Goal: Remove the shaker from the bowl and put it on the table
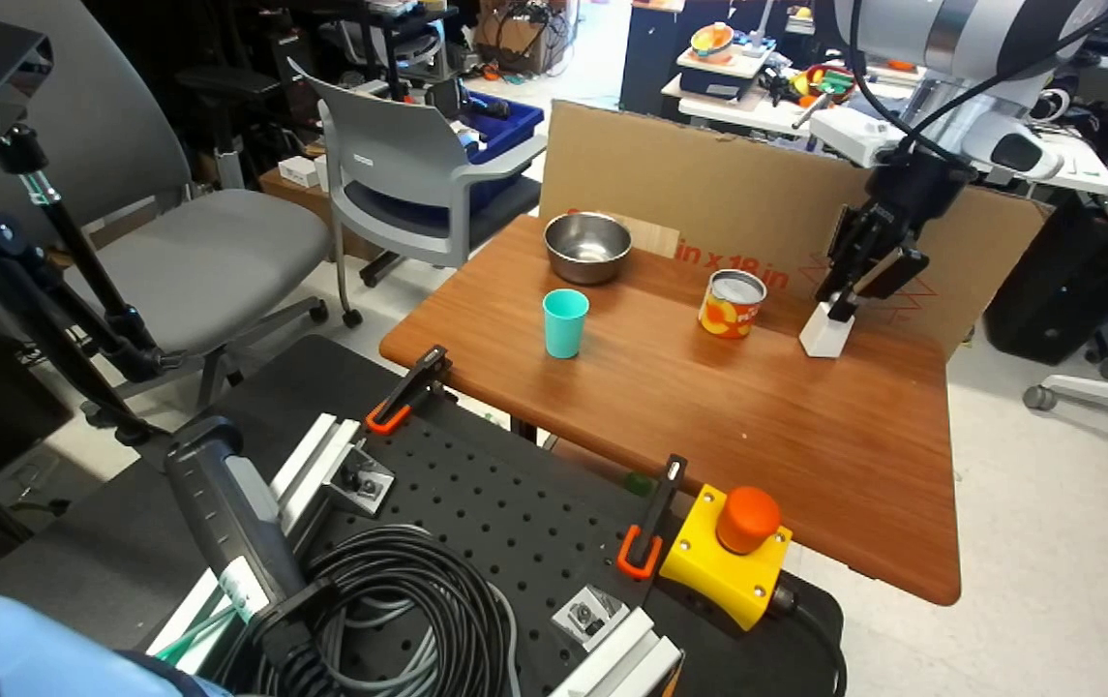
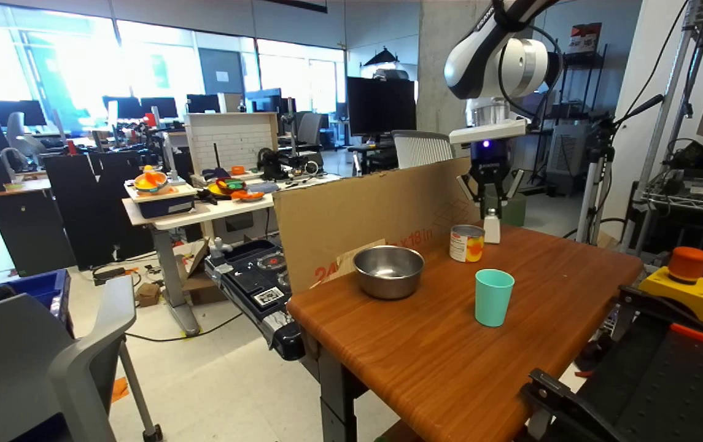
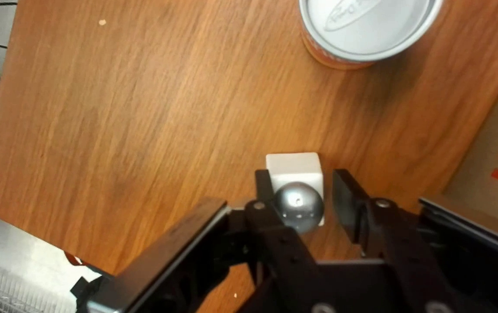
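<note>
The white shaker point(image 1: 825, 336) with a shiny metal top stands upright on the reddish-brown table point(image 1: 805, 436), near the cardboard. It also shows in an exterior view point(image 2: 492, 231) and in the wrist view point(image 3: 295, 166). The steel bowl point(image 1: 602, 274) stands at the far end of the table and holds nothing; it also shows in an exterior view point(image 2: 389, 288). My gripper point(image 3: 302, 182) is around the shaker's top from above. Its left finger is close against the shaker; whether they touch I cannot tell. A gap shows between the right finger and the shaker.
An orange can point(image 1: 733, 305) stands beside the shaker, also in the wrist view point(image 3: 368, 26). A teal cup point(image 1: 565, 324) stands in front of the bowl. A cardboard sheet point(image 1: 708, 184) stands along the table's back edge. Clamps and a yellow stop button point(image 1: 728, 557) sit at the black board.
</note>
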`<state>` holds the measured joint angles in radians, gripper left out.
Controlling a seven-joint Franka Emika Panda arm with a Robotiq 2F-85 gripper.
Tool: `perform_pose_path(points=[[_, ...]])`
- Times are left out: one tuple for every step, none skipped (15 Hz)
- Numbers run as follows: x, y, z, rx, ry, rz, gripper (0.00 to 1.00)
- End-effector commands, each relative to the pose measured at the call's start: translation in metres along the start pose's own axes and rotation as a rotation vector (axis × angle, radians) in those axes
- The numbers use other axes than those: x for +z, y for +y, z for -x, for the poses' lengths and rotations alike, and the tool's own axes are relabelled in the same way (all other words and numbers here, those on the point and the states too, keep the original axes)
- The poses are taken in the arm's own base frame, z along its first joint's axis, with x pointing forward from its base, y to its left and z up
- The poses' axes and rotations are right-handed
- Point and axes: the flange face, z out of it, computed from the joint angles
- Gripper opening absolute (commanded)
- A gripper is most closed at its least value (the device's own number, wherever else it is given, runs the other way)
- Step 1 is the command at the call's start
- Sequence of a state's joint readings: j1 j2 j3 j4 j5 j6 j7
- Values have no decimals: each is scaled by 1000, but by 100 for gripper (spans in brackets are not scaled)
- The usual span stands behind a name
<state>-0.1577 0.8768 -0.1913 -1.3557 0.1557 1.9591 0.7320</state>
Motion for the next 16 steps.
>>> perform_pose_path(points=[[-9,-8,6,-16,-14,-16,72],[-14,-9,10,-34,-15,-21,78],[-22,-9,17,-63,-23,-34,87],[-30,-10,25,-92,-24,-47,93],[-44,-9,36,-141,-21,-65,99],[-61,-7,50,-197,-13,-82,100],[-78,-5,66,-264,2,-90,100],[-91,-3,79,-322,10,-95,100],[-104,1,94,-382,12,-70,100],[-116,7,111,-429,7,-31,100],[-127,14,129,-472,-6,2,100],[-137,19,143,-517,-16,30,100],[-146,21,154,-559,-19,67,100],[-135,5,131,-484,-8,17,100],[-144,10,144,-512,-10,40,100],[-150,13,152,-528,-10,47,100]])
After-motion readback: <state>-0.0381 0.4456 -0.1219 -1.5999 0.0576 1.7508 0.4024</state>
